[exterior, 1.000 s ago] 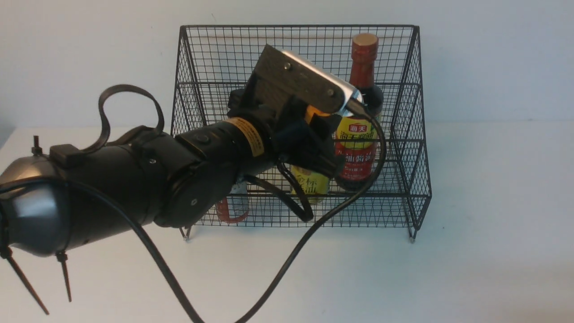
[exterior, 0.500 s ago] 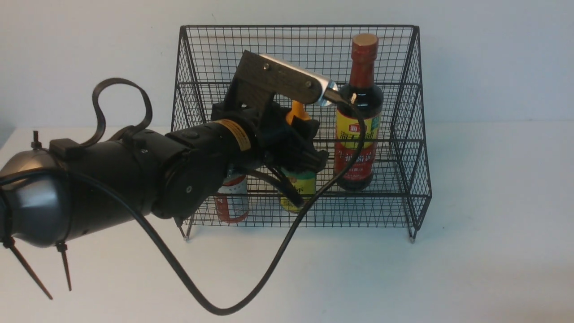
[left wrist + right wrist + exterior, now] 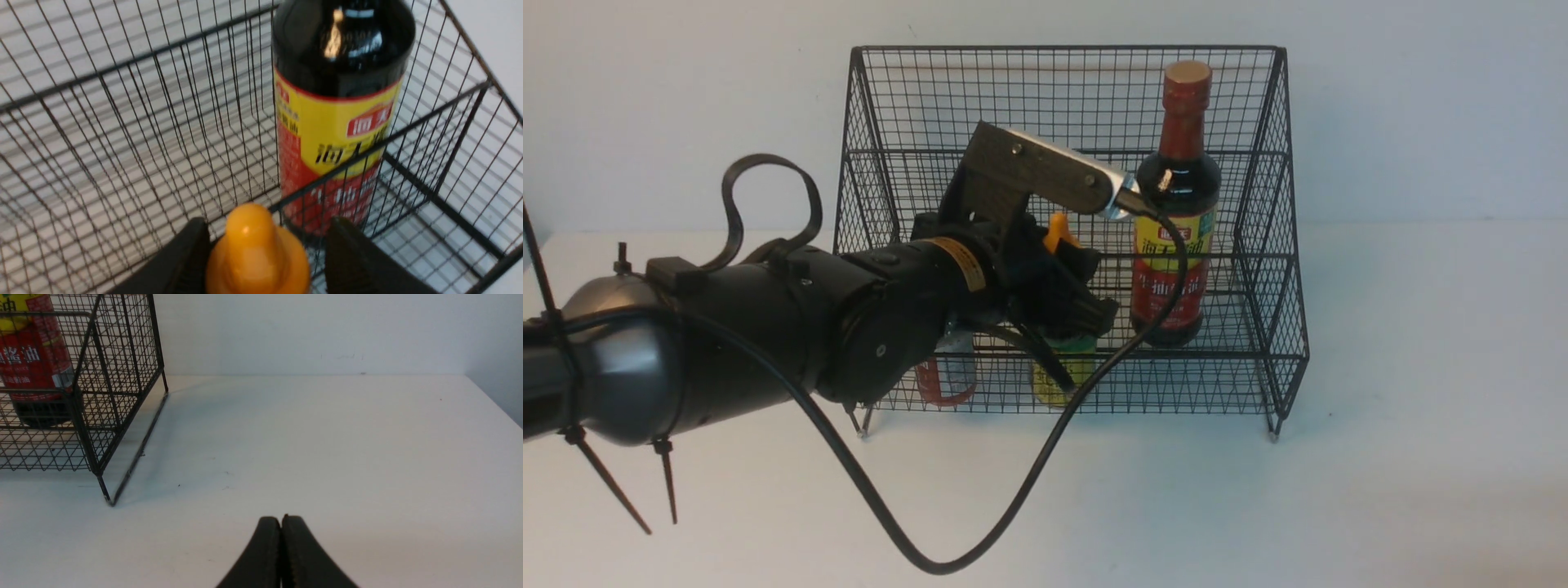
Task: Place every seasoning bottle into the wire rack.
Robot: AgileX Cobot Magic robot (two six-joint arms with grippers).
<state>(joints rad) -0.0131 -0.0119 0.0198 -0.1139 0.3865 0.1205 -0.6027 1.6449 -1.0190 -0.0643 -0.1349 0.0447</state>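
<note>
Lowered since the earlier frames, the yellow-labelled small bottle (image 3: 1063, 371) had come down from mid-air to the rack's front tier at lower centre of the front view, and the left arm had drawn slightly back. In the left wrist view the left gripper (image 3: 265, 261) straddled that bottle's yellow nozzle cap (image 3: 255, 253): one finger (image 3: 186, 261) sat against the cap's side, the other stood clear with a gap, so the grip appeared partly released rather than clamped. To its left in the front view stood the red-sauce bottle (image 3: 946, 371); to its right, the tall dark soy bottle (image 3: 1176, 204), upright against the black wire rack (image 3: 1274, 245) near its right wall. All three looked to be inside. The small bottle was probably light plastic, smooth and easy to tip on wire mesh; its shoulder below the cap seemed the safest hold. The right gripper (image 3: 282, 539) was pressed closed, empty, over bare white table (image 3: 327, 437).
</note>
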